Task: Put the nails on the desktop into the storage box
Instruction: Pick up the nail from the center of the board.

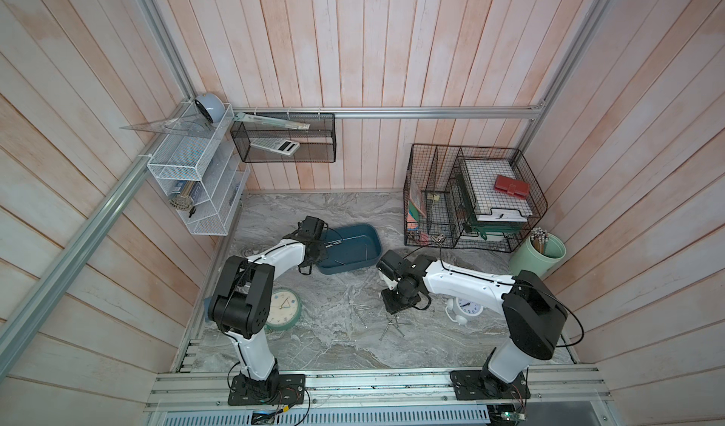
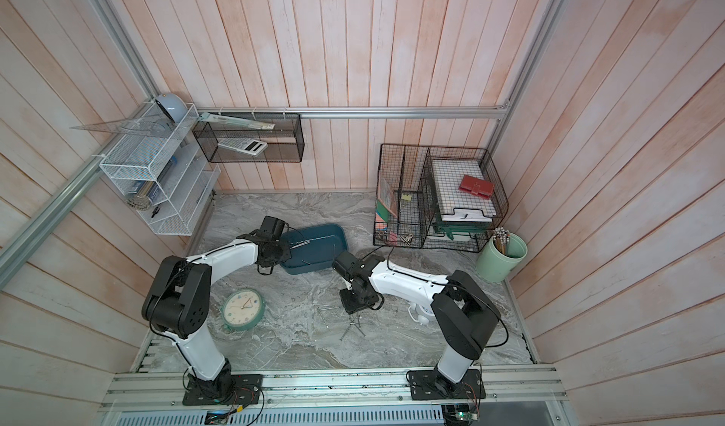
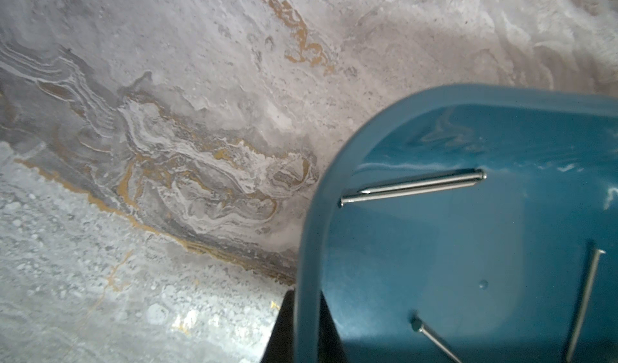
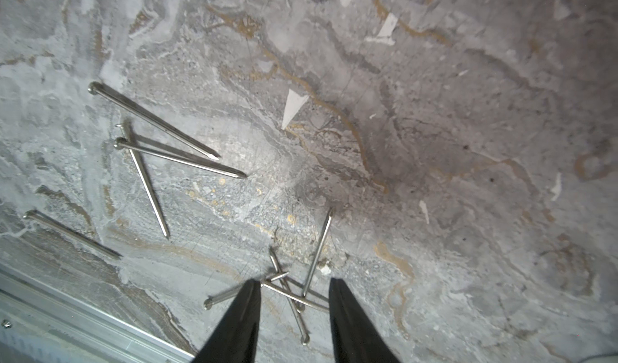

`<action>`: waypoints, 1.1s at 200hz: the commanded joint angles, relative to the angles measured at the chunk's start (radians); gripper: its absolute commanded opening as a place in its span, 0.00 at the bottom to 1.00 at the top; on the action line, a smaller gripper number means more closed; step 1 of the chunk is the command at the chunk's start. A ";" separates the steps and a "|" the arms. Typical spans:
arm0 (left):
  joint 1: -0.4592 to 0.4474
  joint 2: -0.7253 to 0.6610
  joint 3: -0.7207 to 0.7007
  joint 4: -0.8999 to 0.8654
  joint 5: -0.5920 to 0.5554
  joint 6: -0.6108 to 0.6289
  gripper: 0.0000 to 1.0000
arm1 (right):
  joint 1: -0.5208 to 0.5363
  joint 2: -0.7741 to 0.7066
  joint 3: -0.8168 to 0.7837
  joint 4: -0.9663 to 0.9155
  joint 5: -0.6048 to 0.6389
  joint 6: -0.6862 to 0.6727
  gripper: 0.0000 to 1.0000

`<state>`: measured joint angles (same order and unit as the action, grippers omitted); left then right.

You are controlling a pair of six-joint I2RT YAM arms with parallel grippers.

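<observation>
The teal storage box (image 1: 345, 269) (image 2: 310, 268) sits on the marble desktop (image 1: 337, 318), back of centre. My left gripper (image 3: 307, 297) (image 1: 313, 264) is shut on its rim (image 3: 306, 244), one finger (image 3: 282, 328) outside the wall and one inside. Several nails (image 3: 411, 187) lie in the box. More nails (image 1: 361, 306) (image 2: 355, 328) are scattered on the desktop. My right gripper (image 4: 295, 281) (image 1: 395, 313) is open and low over them, its fingertips (image 4: 252, 287) either side of a crossed heap of nails (image 4: 294, 297). Other nails (image 4: 153, 120) lie further off.
A round green clock (image 1: 281, 308) lies by the left arm. A white alarm clock (image 1: 467, 308) stands under the right arm. At the back right are a black wire organiser (image 1: 470, 196) and a mint cup (image 1: 539, 253) of pencils. An aluminium rail (image 4: 67, 321) edges the desktop.
</observation>
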<state>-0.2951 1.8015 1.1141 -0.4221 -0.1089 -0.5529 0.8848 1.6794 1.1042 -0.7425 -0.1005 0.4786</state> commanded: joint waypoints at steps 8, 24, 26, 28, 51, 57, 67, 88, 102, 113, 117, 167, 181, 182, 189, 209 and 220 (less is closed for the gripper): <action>-0.005 0.033 -0.039 -0.055 0.037 0.018 0.00 | -0.001 0.015 -0.002 -0.039 0.027 0.005 0.39; -0.004 0.035 -0.038 -0.053 0.038 0.018 0.00 | 0.000 0.019 -0.012 -0.024 0.021 0.014 0.37; -0.005 0.036 -0.037 -0.053 0.039 0.018 0.00 | 0.000 0.020 -0.012 -0.022 0.020 0.015 0.37; -0.004 0.035 -0.036 -0.053 0.038 0.018 0.00 | 0.000 0.020 -0.014 -0.020 0.019 0.016 0.37; -0.004 0.036 -0.034 -0.056 0.037 0.017 0.00 | 0.000 0.040 -0.017 -0.016 0.013 0.025 0.36; -0.006 0.035 -0.034 -0.055 0.035 0.017 0.00 | 0.000 0.045 -0.019 -0.013 0.013 0.027 0.36; -0.005 0.036 -0.035 -0.056 0.036 0.019 0.00 | 0.000 0.053 -0.022 -0.011 0.010 0.029 0.36; -0.005 0.036 -0.035 -0.057 0.033 0.019 0.00 | 0.001 0.069 -0.030 -0.008 0.016 0.035 0.35; -0.004 0.037 -0.037 -0.055 0.034 0.019 0.00 | 0.000 0.080 -0.032 -0.004 0.020 0.035 0.34; -0.005 0.038 -0.038 -0.055 0.032 0.019 0.00 | 0.002 0.095 -0.030 -0.006 0.021 0.032 0.34; -0.005 0.039 -0.038 -0.054 0.032 0.018 0.00 | 0.001 0.100 -0.028 -0.006 0.021 0.032 0.34; -0.003 0.037 -0.038 -0.058 0.029 0.022 0.00 | 0.001 0.174 -0.026 0.003 0.023 0.035 0.22; -0.003 0.037 -0.037 -0.059 0.026 0.024 0.00 | 0.001 0.192 -0.024 0.000 0.030 0.037 0.20; -0.004 0.037 -0.036 -0.060 0.026 0.024 0.00 | 0.001 0.193 -0.024 0.000 0.030 0.036 0.20; -0.004 0.037 -0.035 -0.060 0.026 0.023 0.00 | 0.000 0.200 -0.022 0.000 0.027 0.035 0.18; -0.004 0.036 -0.036 -0.060 0.026 0.023 0.00 | -0.001 0.220 -0.010 0.006 0.028 0.033 0.11; -0.003 0.039 -0.034 -0.059 0.027 0.024 0.00 | 0.000 0.236 0.005 0.003 0.034 0.027 0.08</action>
<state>-0.2951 1.8015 1.1110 -0.4183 -0.1101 -0.5461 0.8810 1.8172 1.1210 -0.7944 -0.0612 0.5102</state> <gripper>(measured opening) 0.089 0.107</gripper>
